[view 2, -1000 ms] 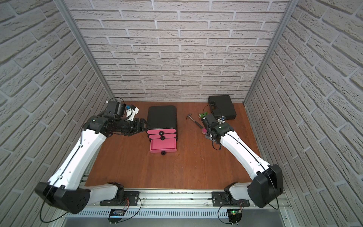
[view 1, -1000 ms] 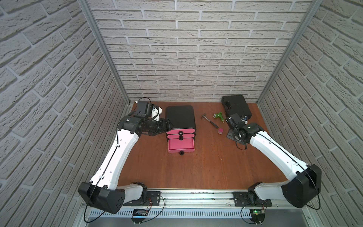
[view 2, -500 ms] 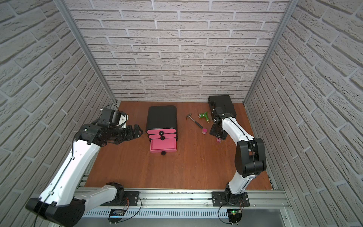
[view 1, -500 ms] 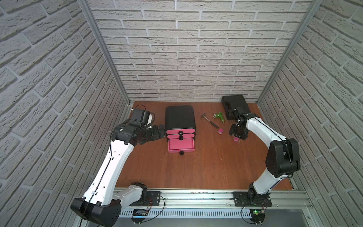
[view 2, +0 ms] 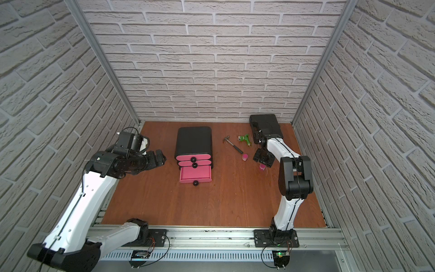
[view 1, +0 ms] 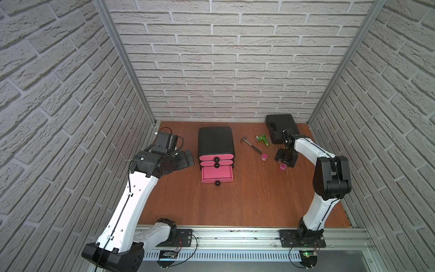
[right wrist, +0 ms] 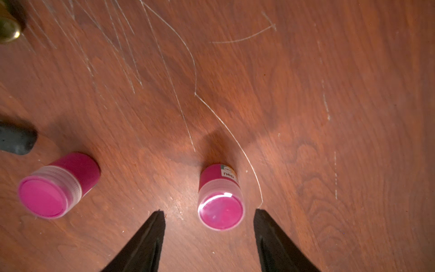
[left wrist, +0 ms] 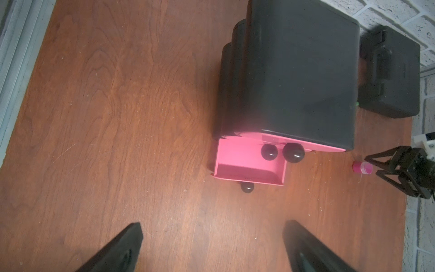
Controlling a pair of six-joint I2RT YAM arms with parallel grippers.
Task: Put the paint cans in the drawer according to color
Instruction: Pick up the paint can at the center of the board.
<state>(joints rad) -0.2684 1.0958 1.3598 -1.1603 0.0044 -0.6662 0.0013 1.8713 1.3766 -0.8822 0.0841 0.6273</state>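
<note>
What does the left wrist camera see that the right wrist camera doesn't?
Only the left wrist view shows the chest of drawers, its bottom drawer pulled out and looking empty, the black case and the open left gripper. Only the right wrist view shows a second pink jar and white scratches on the wood. Both show the wooden table, the open right gripper and the pink jar at its tips.

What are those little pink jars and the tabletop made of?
Pink jars: likely plastic, with translucent ribbed lids, one catching a glossy highlight. Tabletop: wood or wood-look laminate, with reddish-brown grain, smooth, with fine pale scratches.
</note>
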